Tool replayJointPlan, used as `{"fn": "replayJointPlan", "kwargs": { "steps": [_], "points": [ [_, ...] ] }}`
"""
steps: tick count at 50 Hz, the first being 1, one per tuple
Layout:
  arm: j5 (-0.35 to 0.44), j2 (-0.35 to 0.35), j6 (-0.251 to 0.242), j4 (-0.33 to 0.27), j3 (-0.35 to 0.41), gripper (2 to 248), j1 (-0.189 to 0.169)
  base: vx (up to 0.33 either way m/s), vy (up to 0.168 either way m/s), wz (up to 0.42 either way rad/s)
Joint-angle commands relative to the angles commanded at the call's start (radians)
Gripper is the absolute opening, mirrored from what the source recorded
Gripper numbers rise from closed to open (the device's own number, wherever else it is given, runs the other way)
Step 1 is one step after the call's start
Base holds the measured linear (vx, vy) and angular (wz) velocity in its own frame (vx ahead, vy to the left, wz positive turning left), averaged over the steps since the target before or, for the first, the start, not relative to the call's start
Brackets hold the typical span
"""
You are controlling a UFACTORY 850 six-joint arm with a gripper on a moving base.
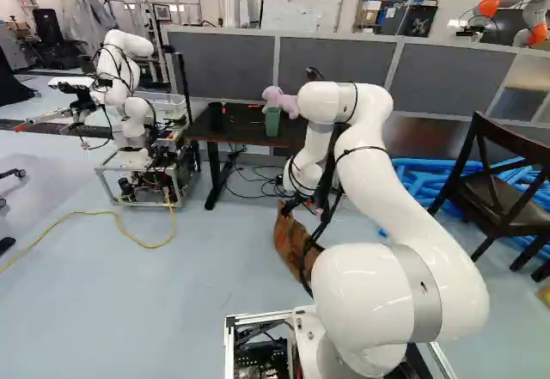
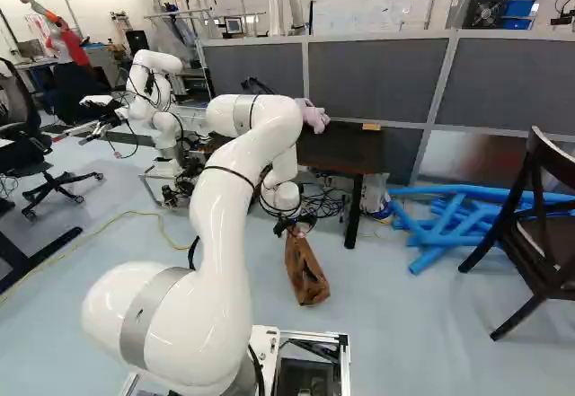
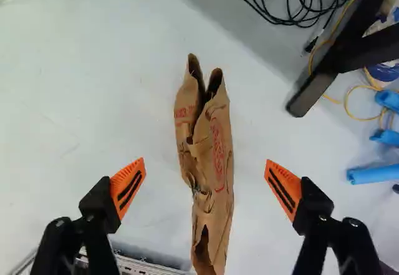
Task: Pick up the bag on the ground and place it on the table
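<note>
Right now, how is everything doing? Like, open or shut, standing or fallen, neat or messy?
Bag: on the floor, crumpled, not gripped.
Jaws: open, one each side of the bag.
Table: standing.
Cup: upright on the table.
Toy: on the table.
Chair: upright.
Tubes: messy pile.

Blue tubes near dark chair

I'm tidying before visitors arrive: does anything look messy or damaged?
The brown paper bag is crumpled on the floor; black cables lie tangled under the table, and blue tubes are heaped loosely near the chair.
</note>
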Motion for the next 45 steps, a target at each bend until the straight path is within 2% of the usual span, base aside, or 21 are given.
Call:
{"fn": "replayJointPlan", "kwargs": {
  "steps": [45],
  "points": [
    [-0.138, -0.167, -0.011, 0.0, -0.138, 247, 0.0, 0.0, 0.0, 0.0]
  ]
}}
